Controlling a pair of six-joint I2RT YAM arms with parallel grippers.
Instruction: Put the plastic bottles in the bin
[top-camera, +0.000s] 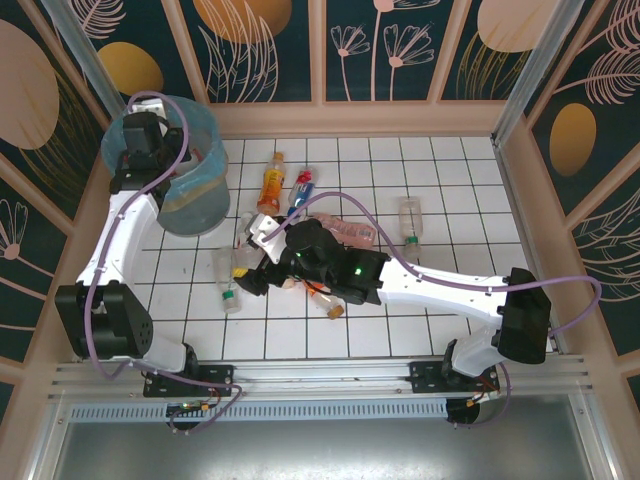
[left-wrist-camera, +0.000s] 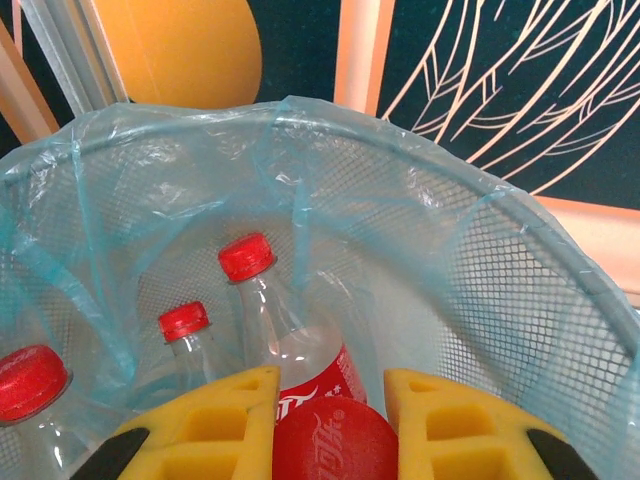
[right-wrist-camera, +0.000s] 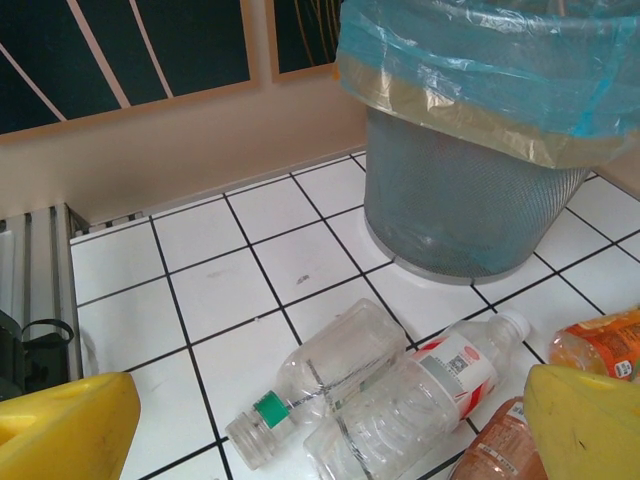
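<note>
The right gripper (right-wrist-camera: 330, 405) is hanging with its yellow fingers (right-wrist-camera: 60, 430) spread wide and gripping nothing. Under it, a green-capped bottle (right-wrist-camera: 320, 380) and a white-capped bottle (right-wrist-camera: 425, 395) are lying side by side, touching, on the tiled floor (right-wrist-camera: 230, 290) on the near side of the bin (right-wrist-camera: 455, 205). An orange bottle (right-wrist-camera: 600, 345) is lying just beside them. Bare tiles are running from this pair to the bin's foot, leaving open room there. A clear bottle (top-camera: 410, 222) is lying well apart to the bin's right.

The bin is standing in the far left corner, near the beige wall (right-wrist-camera: 200, 150), with its blue bag (right-wrist-camera: 480, 60) folding over the rim. The left gripper (left-wrist-camera: 330, 385) is hanging inside the bin's mouth, its fingers (left-wrist-camera: 200, 425) standing close with a narrow gap. A red-labelled bottle (left-wrist-camera: 325, 445) is showing in that gap, and I cannot tell whether they are pinching it. Beyond it, three red-capped bottles (left-wrist-camera: 245, 258) are lying inside the bin against the bag.
</note>
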